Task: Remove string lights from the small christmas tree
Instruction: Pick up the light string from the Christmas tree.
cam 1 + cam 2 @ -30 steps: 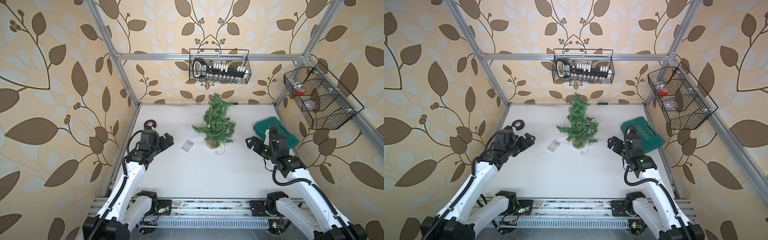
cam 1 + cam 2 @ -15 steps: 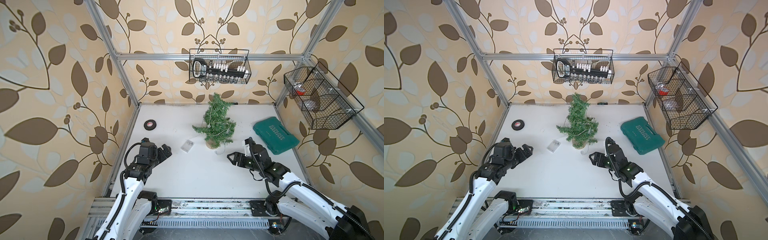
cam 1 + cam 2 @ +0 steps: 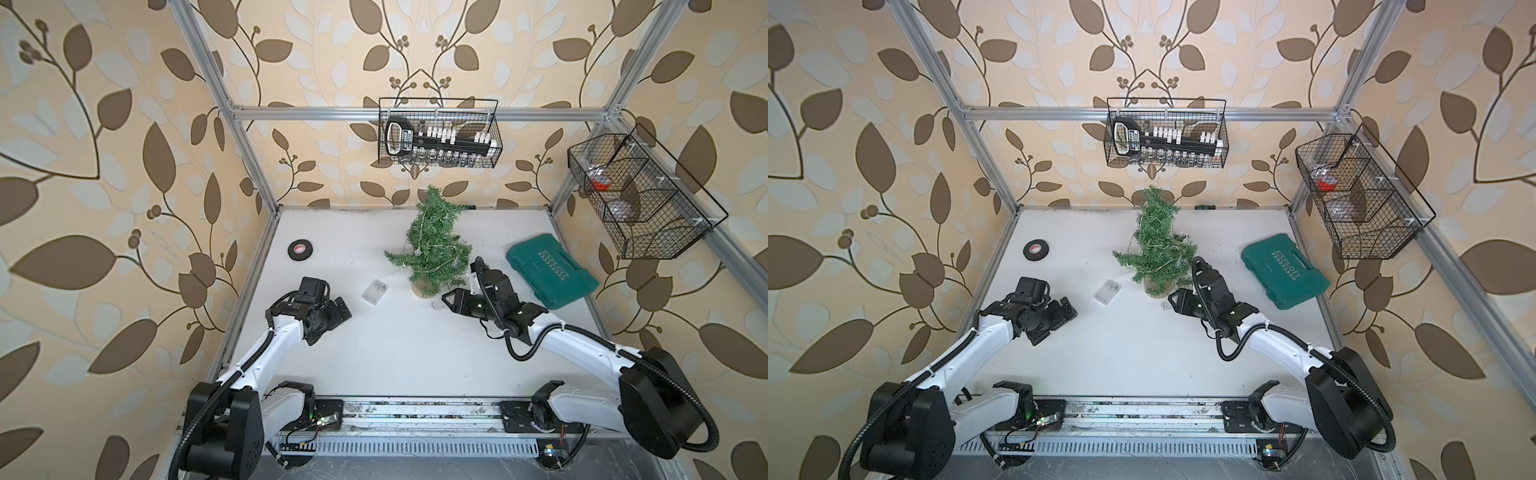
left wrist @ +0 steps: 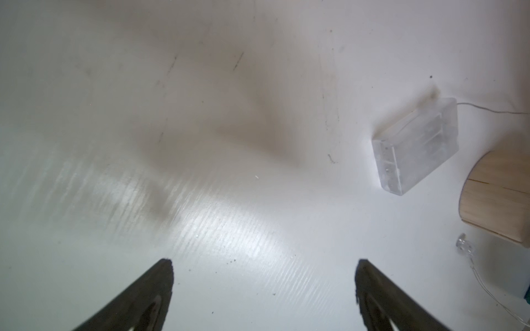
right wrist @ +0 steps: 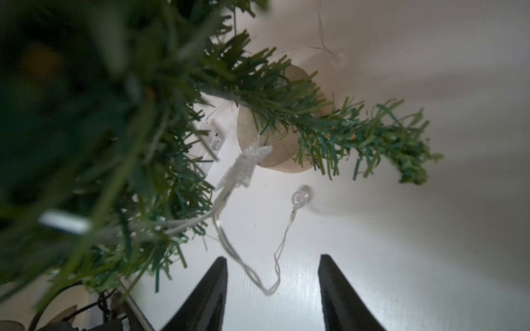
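Right wrist view: right gripper [image 5: 271, 258] is low over the tabletop [image 5: 430, 229], jaws part-way apart, nothing clamped. A slack loop of the string lights [image 5: 269, 291] lies in the gap and seems to touch neither finger. The end bulb [image 5: 299, 197] rests on the tabletop just past the loop, near the tan base [image 5: 275, 160]. The rest of the strand runs up into the branches of the small christmas tree [image 5: 315, 126]. In both top views the tree stands upright about mid-tabletop, nearer the far edge. Battery box [image 4: 415, 146] lies flat just beside the base on its left-edge side, with wire leading off toward the tree. Left gripper [image 4: 264, 260] has its jaws wide apart and empty, toward the left edge, well apart from the tree.

Risks, as I judge them:
- The wire is thin and lies flat, so the fingers may meet over it and catch nothing.
- The strand is wound through bristly branches, so a hard pull could snag.
- A snag could tip or drag the light tree, since nothing steadies the base.
- The battery box may get towed along.
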Robot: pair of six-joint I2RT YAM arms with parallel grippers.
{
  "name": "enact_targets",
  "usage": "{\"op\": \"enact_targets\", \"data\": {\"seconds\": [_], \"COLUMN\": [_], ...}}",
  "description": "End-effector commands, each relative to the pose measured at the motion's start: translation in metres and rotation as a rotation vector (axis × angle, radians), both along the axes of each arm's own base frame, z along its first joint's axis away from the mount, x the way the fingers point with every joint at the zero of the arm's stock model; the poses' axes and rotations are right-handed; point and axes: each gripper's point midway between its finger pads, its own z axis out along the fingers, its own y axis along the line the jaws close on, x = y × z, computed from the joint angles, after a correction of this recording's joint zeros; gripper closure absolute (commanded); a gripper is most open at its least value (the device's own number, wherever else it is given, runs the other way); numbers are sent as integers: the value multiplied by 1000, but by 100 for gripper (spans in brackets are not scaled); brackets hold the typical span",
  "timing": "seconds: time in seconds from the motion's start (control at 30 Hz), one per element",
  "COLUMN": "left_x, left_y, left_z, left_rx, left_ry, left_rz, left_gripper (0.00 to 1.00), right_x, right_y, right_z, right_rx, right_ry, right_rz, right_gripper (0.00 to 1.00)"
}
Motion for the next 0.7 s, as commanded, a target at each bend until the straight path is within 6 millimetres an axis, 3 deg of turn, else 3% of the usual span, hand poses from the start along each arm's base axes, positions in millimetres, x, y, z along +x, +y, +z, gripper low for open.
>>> {"op": "enact_targets", "data": {"seconds": [0.0, 0.23, 0.3, 0.47, 0.67], "left_x": [13, 20, 21, 24, 30], "left_y": [-8, -40, -42, -40, -63], "left_z": [19, 26, 30, 47, 54], "left_rx": [20, -103, -112, -94, -202], "left_ry": [-53, -61, -77, -146, -146], "left_rz": [1, -33, -45, -73, -149], "left_gripper": [1, 1, 1, 1, 1], "right_x": [6, 4, 1, -3, -14], "right_y": [6, -3, -5, -13, -31], "right_z": [10, 7, 7, 12, 27], "right_rx": [29, 36, 35, 10, -8], "right_ry": [-24, -33, -36, -45, -58], "right_rz": [5, -50, -57, -71, -115], "right_gripper": [57, 71, 82, 97, 100]}}
